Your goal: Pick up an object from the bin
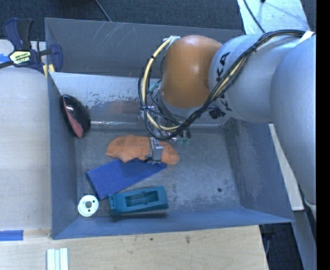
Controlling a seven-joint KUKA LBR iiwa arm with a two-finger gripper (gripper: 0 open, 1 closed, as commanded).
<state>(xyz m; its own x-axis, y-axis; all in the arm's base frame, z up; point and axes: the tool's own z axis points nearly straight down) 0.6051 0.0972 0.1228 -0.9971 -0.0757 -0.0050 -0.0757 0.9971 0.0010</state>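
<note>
The gripper [155, 153] stands low mid-bin [232, 173], on the flat orange soft piece [128, 147] where it meets the blue sheet [120, 176], likely placed to take one, though I cannot tell how far open it is or whether it grips.

One camera looks down into the bin [210, 179], slightly tilted, fairly near.
</note>
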